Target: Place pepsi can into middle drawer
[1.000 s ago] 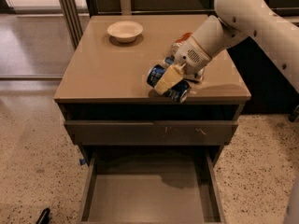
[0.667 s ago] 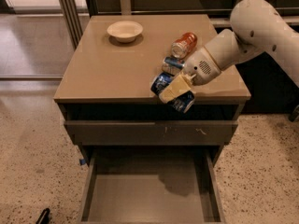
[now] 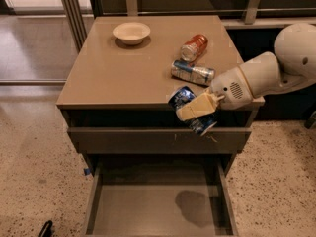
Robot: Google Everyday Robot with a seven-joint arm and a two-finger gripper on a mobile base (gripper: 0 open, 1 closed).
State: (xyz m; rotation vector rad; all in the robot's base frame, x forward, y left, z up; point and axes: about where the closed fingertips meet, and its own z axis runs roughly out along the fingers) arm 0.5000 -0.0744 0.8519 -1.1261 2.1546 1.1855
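So basically the whole thing comes down to the height and front-to-back offset between the pepsi can (image 3: 181, 97) and the middle drawer (image 3: 148, 211).

The gripper (image 3: 193, 111) comes in from the right and hangs just past the front edge of the cabinet top (image 3: 123, 73). Its jaws are clamped on the can. One cream finger (image 3: 197, 106) lies across the front of the can's body. The other is hidden behind it, so I'm judging the grip from how the can sits off the surface with nothing else under it.

The can is tilted, not upright. Its long axis runs from upper left to lower right in the camera view, with the silver end pointing down and right. It's in the air in front of the closed upper drawer (image 3: 158, 139), roughly level with the cabinet top.

The middle drawer is pulled out and sits well below, with its floor sticking out toward the camera. So the can is above the drawer's back-right area, I'd guess, and the next move looks like mostly a straight drop, maybe nudged a bit forward to clear the upper panel.

The orange-red can (image 3: 193, 47), the silver-and-light-blue can (image 3: 192, 73) and a bowl (image 3: 131, 32) sit on top, out of the way.
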